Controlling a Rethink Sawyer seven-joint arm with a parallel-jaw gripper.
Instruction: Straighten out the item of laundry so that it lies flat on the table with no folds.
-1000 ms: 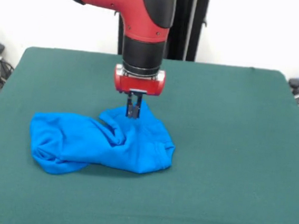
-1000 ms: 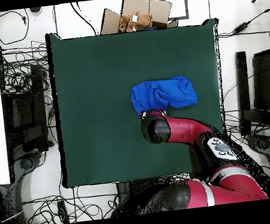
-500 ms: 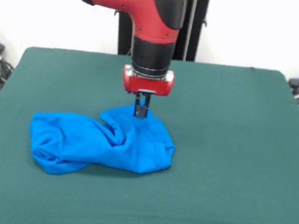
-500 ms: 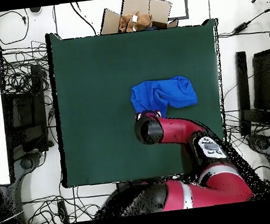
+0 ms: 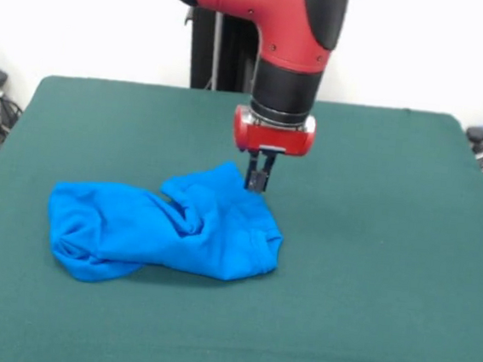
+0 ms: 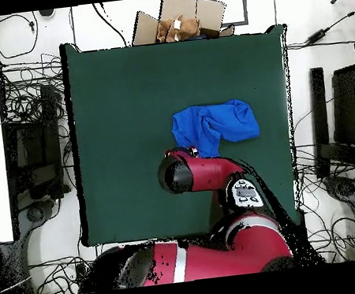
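Note:
The item of laundry (image 5: 164, 225), a bright blue T-shirt, lies crumpled and folded left of centre on the dark green table (image 5: 376, 203). It also shows as a bunched blue patch in the overhead view, the item of laundry (image 6: 214, 125) right of the table's (image 6: 119, 96) middle. My gripper (image 5: 257, 185) hangs straight down at the shirt's far right edge, tips just at the cloth. Its fingers stand close together, shut; I cannot tell if any fabric is pinched between them. In the overhead view the arm's wrist (image 6: 176, 173) hides the gripper.
A cardboard box (image 6: 182, 18) sits just beyond one table edge in the overhead view. Cables and equipment (image 6: 34, 154) surround the table on the floor. Bare green cloth stretches to the right of the shirt in the front view.
The arm has moved to the right in the front view, carrying the gripper from the shirt's top fold to its right edge. The shirt's shape is almost the same.

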